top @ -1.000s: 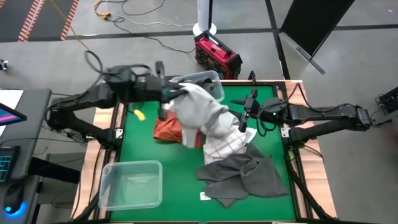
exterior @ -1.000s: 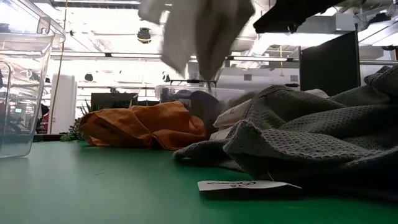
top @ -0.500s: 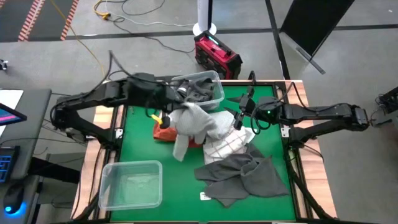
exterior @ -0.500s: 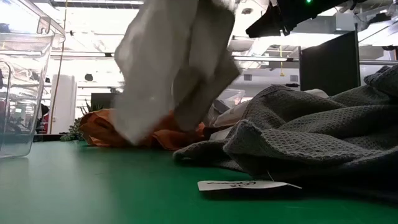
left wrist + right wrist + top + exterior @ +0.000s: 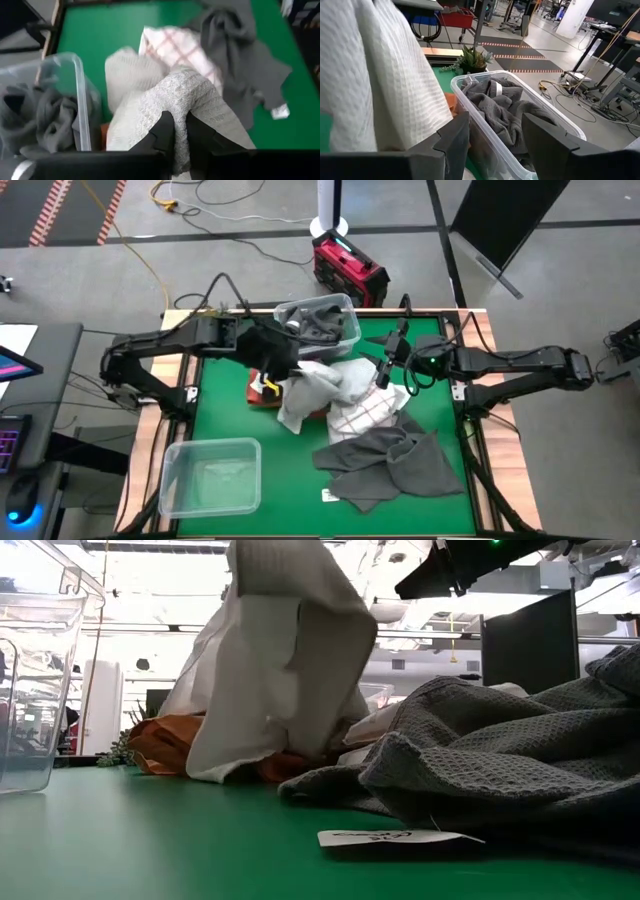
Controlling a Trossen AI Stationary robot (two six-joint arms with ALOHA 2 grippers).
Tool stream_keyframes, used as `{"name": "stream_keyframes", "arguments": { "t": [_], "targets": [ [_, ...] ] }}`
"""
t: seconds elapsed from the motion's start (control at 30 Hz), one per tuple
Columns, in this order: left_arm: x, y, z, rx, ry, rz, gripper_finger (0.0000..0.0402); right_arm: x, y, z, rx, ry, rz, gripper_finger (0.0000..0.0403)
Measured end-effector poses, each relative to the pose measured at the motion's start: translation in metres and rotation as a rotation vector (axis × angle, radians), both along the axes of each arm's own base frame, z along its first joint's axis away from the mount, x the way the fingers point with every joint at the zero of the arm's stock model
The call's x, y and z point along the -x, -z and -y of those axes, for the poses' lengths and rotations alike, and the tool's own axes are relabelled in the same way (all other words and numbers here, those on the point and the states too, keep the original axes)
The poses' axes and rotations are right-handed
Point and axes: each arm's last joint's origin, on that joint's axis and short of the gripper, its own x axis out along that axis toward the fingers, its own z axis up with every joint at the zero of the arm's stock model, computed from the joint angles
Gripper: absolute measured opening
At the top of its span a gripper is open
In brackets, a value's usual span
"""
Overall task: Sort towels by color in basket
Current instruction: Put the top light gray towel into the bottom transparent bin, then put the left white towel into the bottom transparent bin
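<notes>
Over the green table [image 5: 230, 415], the left claw [image 5: 179, 131], clamped on the light grey towel [image 5: 305, 392], has lowered it.

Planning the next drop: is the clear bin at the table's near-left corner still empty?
Yes, in the high view the clear bin shows only its bare see-through floor, with no towel inside.

Bright even overhead light, glaring ceiling lights in low view, left wrist view blurred

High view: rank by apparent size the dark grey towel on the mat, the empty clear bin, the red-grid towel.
1. Dark grey towel, largest.
2. Empty clear bin, somewhat smaller.
3. Red-grid towel, smallest, though partly covered by the light grey towel, so its full extent is unsure.
</notes>
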Motion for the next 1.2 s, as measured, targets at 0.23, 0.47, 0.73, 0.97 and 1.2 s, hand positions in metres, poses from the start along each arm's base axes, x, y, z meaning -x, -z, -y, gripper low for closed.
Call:
{"name": "stream_keyframes", "arguments": {
  "t": [0.23,0.47,0.73,0.97,1.2],
  "targets": [
    [0.001,-0.005,0.007,-0.04,0.025,0.012,0.0083,0.0,0.0,0.0,-0.001,-0.001,-0.004,0.0214],
    [0.001,-0.005,0.014,-0.046,0.051,0.013,0.0071,0.0,0.001,0.0,-0.001,-0.001,-0.007,0.0214],
    [-0.01,0.037,0.026,-0.026,0.017,-0.327,0.0082,0.0,0.0,0.0,-0.001,-0.001,-0.003,0.0214],
    [-0.034,0.093,0.042,-0.071,0.075,-0.689,0.0113,0.0,0.0,0.0,-0.002,-0.001,-0.003,0.0214],
    [-0.057,0.132,0.056,-0.1,0.106,-0.818,0.0167,0.0,0.001,0.0,-0.002,-0.001,-0.009,0.0214]
  ]
}}
